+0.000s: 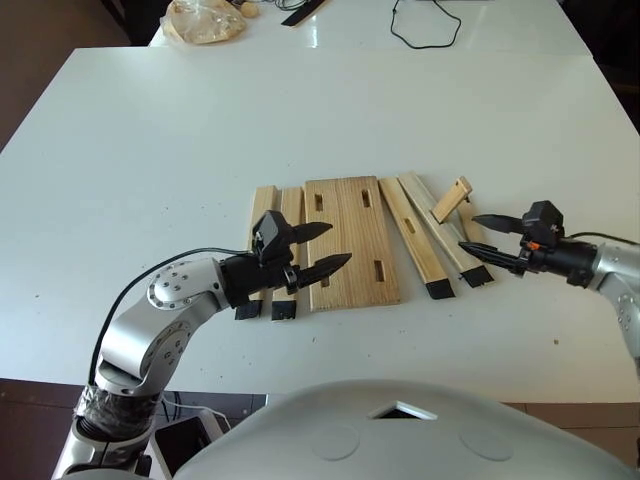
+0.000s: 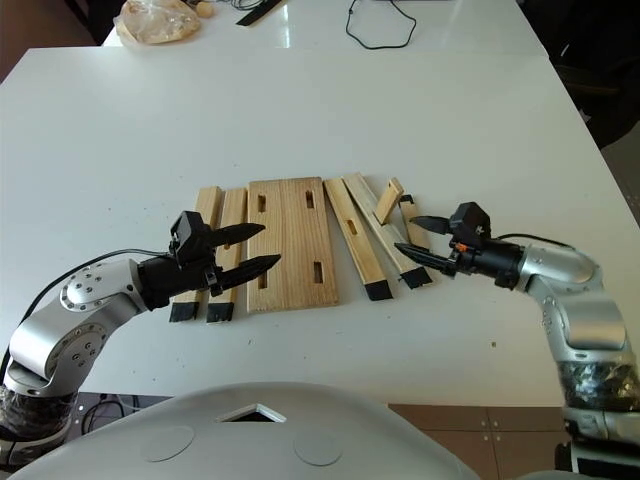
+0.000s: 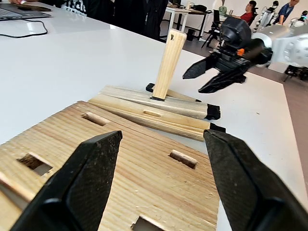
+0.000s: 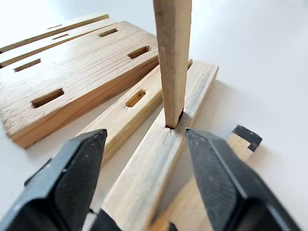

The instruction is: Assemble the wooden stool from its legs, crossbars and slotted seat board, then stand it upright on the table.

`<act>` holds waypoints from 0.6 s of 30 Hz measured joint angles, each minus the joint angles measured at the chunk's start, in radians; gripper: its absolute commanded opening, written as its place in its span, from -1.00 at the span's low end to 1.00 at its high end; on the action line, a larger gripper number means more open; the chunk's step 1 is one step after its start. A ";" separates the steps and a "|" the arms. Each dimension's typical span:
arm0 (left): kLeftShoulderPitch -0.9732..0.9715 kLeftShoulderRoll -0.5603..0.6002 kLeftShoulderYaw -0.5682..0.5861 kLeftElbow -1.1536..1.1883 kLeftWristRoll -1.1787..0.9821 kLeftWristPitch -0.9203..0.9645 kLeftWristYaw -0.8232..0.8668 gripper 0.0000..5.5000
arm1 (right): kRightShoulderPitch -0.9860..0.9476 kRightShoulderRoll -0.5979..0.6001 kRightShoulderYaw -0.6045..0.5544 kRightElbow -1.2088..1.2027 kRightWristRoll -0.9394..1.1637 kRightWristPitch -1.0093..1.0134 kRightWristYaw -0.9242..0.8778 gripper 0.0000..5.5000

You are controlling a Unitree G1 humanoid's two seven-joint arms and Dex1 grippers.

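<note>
Head view: slotted seat board [image 1: 350, 240] lies flat on the counter [image 1: 150, 150], with legs [image 1: 277, 240] on both sides. We note the left claw [image 1: 340, 243] released over the board's near-left part, and the right claw [image 1: 467, 231] released beside the right-hand legs.
Left wrist view: a crossbar [image 3: 168, 65] stands in one leg's slot.
Right wrist view: that slotted leg [image 4: 144, 178] runs between the parted fingers [image 4: 72, 178].

Grainy matt wooden seat board [image 1: 356, 228], glossy smooth table [image 1: 150, 150].

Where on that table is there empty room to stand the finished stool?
The bare table beyond the seat board, and the stretch left of the left pair of legs. Crowded: the near middle, where board, legs and open jaws sit close.
</note>
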 measured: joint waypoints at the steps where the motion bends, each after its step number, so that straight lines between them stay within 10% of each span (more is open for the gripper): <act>1: 0.008 0.000 0.007 -0.003 0.000 -0.001 0.001 0.15 | 0.031 0.024 -0.007 -0.018 0.010 0.010 -0.028 0.38; 18: 0.021 0.004 0.018 -0.003 0.022 0.001 0.023 0.15 | 0.158 0.144 0.084 -0.154 -0.171 0.021 -0.311 0.62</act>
